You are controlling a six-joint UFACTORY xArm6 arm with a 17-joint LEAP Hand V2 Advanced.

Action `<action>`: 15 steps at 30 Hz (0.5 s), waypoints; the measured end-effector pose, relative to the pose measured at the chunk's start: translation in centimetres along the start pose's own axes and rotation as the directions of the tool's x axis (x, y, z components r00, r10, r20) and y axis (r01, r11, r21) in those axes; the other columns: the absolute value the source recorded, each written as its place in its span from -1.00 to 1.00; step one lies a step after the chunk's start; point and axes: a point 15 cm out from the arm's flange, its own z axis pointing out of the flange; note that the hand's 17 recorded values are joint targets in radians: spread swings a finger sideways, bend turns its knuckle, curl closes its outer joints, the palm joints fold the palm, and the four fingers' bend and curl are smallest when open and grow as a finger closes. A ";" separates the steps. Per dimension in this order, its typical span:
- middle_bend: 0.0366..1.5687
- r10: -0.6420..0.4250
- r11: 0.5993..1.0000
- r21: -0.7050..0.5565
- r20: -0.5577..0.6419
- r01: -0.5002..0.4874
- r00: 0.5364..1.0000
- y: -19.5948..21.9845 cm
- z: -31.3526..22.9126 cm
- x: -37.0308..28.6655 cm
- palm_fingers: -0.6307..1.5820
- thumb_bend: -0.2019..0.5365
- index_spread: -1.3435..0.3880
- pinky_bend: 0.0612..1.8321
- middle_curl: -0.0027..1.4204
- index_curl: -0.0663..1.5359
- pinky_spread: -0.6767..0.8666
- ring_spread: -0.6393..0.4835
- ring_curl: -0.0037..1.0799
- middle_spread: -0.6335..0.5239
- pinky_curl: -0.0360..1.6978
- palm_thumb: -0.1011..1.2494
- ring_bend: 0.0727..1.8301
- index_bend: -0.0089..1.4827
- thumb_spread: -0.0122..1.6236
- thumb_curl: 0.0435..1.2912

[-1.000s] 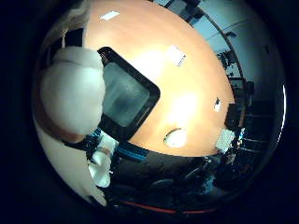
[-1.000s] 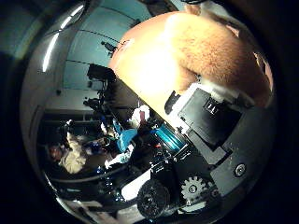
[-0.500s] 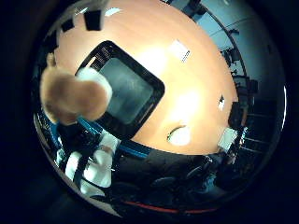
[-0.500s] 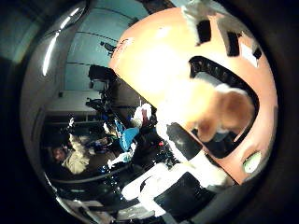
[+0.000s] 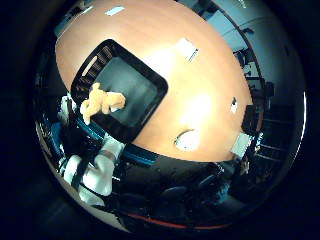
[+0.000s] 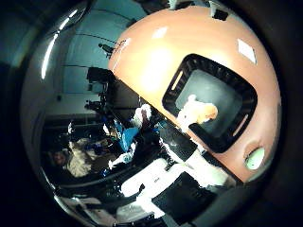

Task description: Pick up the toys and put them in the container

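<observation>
Plush toy (image 5: pixel 100 102) lying inside the black container (image 5: pixel 150 107) on the orange tabletop (image 5: pixel 200 75).
One toy delivered, at the container's 9 o'clock edge; no others visible. Whether the robot hand (image 6: pixel 189 151) is spread cannot be told.

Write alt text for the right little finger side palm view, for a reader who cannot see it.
A tan plush toy lies inside a black container with slotted walls, near one of its sides, seen from well above. The container sits on an orange-brown table that also carries a few small white cards and a round pale disc.
</observation>
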 end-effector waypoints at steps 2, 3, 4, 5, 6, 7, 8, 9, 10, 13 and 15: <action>-0.74 0.051 0.999 -0.008 -0.022 -0.052 0.998 1.6 -0.3 2.4 -0.23 -0.51 0.04 -0.73 -0.51 -0.48 0.53 0.44 -0.54 0.00 -0.48 -0.01 -0.67 -0.76 0.37 -0.59; -0.75 0.084 0.996 -0.012 -0.034 -0.084 0.996 2.7 -0.4 3.8 -0.23 -0.51 0.04 -0.73 -0.51 -0.49 0.52 0.44 -0.54 0.00 -0.49 -0.01 -0.68 -0.76 0.37 -0.59; -0.75 0.115 0.993 -0.013 -0.042 -0.116 0.992 3.7 -0.5 5.1 -0.23 -0.51 0.05 -0.74 -0.51 -0.49 0.52 0.44 -0.55 0.00 -0.50 -0.01 -0.68 -0.76 0.37 -0.60; -0.75 0.146 0.989 -0.016 -0.056 -0.147 0.988 4.9 -0.6 6.9 -0.22 -0.51 0.05 -0.75 -0.51 -0.50 0.51 0.44 -0.55 0.00 -0.51 -0.01 -0.69 -0.76 0.37 -0.60; -0.76 0.170 0.985 -0.017 -0.070 -0.171 0.983 6.0 -0.6 8.4 -0.22 -0.51 0.06 -0.76 -0.51 -0.50 0.50 0.43 -0.55 0.00 -0.52 -0.01 -0.69 -0.76 0.37 -0.60; -0.76 0.193 0.981 -0.016 -0.083 -0.195 0.978 7.0 -0.6 10.0 -0.22 -0.51 0.06 -0.78 -0.51 -0.51 0.49 0.43 -0.56 0.00 -0.53 -0.01 -0.70 -0.76 0.37 -0.60; -0.76 0.215 0.976 -0.012 -0.098 -0.217 0.972 8.0 -0.7 11.4 -0.21 -0.51 0.06 -0.78 -0.51 -0.51 0.48 0.43 -0.56 0.00 -0.53 -0.01 -0.71 -0.76 0.37 -0.60; -0.76 0.237 0.971 -0.007 -0.113 -0.240 0.965 9.1 -0.6 13.1 -0.21 -0.51 0.06 -0.80 -0.51 -0.51 0.47 0.43 -0.56 0.00 -0.54 0.00 -0.71 -0.76 0.36 -0.60; -0.76 0.258 0.966 -0.001 -0.126 -0.260 0.958 10.0 -0.5 14.5 -0.21 -0.51 0.06 -0.80 -0.51 -0.52 0.47 0.43 -0.57 0.00 -0.55 0.00 -0.72 -0.76 0.36 -0.60; -0.76 0.306 0.951 0.004 -0.174 -0.310 0.936 12.9 0.0 18.9 -0.22 -0.51 0.06 -0.84 -0.51 -0.52 0.44 0.43 -0.58 0.00 -0.57 0.03 -0.76 -0.76 0.35 -0.59; -0.77 0.304 0.950 -0.011 -0.185 -0.311 0.935 14.6 1.1 20.8 -0.24 -0.51 0.07 -0.85 -0.51 -0.53 0.43 0.43 -0.58 0.00 -0.58 0.05 -0.77 -0.76 0.34 -0.59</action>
